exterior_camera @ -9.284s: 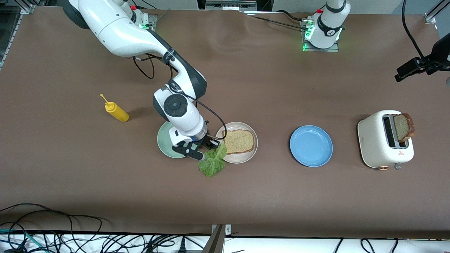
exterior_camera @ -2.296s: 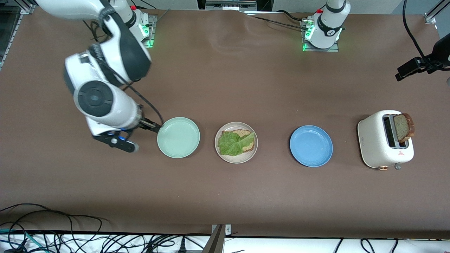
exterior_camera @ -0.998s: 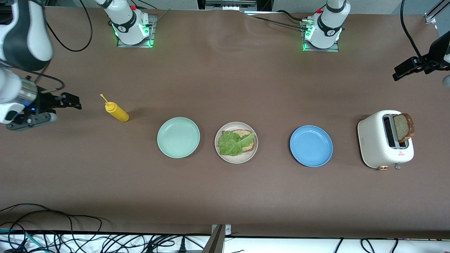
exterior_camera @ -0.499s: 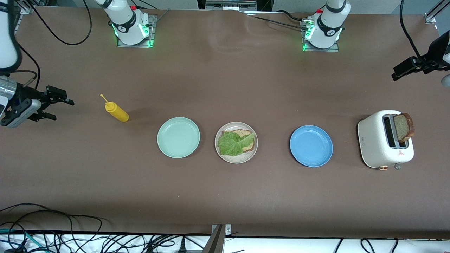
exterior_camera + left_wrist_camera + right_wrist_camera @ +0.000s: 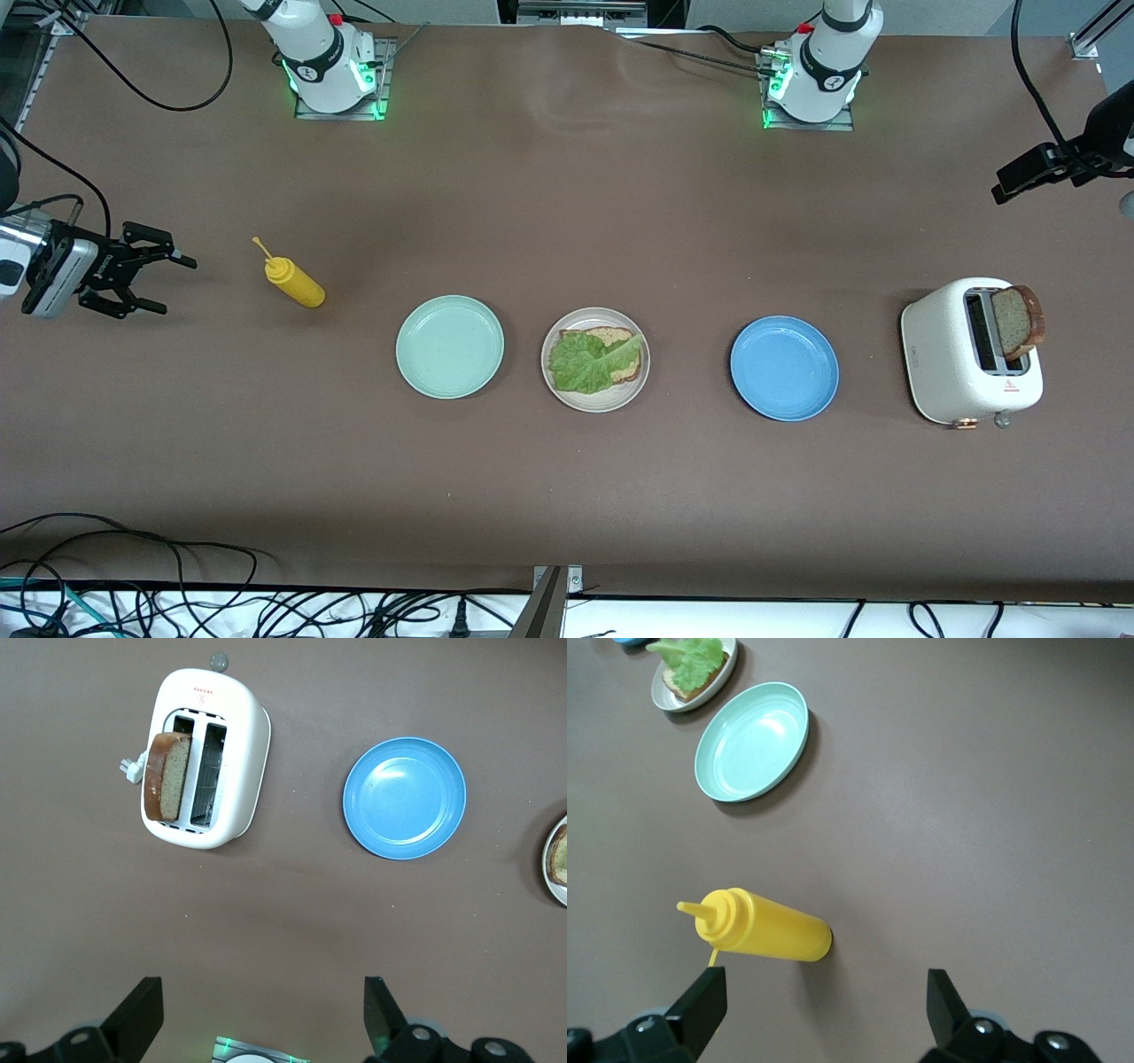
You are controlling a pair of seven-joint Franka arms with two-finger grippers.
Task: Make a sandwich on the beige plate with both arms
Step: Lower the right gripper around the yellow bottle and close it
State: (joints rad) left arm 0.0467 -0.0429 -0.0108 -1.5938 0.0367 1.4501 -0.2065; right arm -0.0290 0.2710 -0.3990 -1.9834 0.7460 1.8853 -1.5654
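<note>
Just changed: I have laid the lettuce leaf [image 5: 580, 365] over the bread slice [image 5: 613, 337] on the beige plate [image 5: 611, 401], then drawn my right arm away to its own end of the desk [image 5: 567, 496].
Right gripper [image 5: 173, 285]: released and empty, jaws spread wide, hanging over bare desk at about nine o'clock from the yellow squeeze bottle [image 5: 297, 283] in the front view.
Left gripper [image 5: 261, 1010]: also released and holding nothing; it waits over the desk at the left arm's end, at about one o'clock from the toaster [image 5: 943, 354] in the front view.
Sandwich so far: one slice with the leaf draped on it, a corner of crust showing at one o'clock; no top slice yet.
Beige plate: mid-desk, with the mint-green plate [image 5: 450, 391] at its nine o'clock and the blue plate [image 5: 784, 413] at its three o'clock; both of those are bare.
Second slice [image 5: 1017, 321]: standing upright in one toaster slot, beyond the blue plate at three o'clock from the beige plate.
What it means: as I judge it, my right arm's part is not done, and the next job is for my right gripper to take the yellow squeeze bottle.
Writing: a small red mark and a line of red lettering on the toaster's end face, too small to read; nothing legible on the bottle or the plates.
</note>
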